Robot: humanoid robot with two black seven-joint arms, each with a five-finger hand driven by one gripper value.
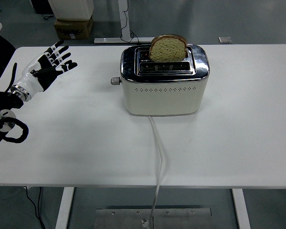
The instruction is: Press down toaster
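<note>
Left hand (46, 67) up over the tabletop's (62, 143) far-left area, fingers (62, 56) spread wide, holding nothing, well apart from the toaster (163, 90). Toaster sits mid-tabletop toward the far edge; lever (115, 81) on its left end looks up, hard to be sure at this size. Bread slice (168, 47) stands tall out of the rear slot. White cord (158, 157) runs off the near edge.

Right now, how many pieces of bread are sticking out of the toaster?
1. The bread stands in the back slot of the toaster; the front slot looks empty.
</note>
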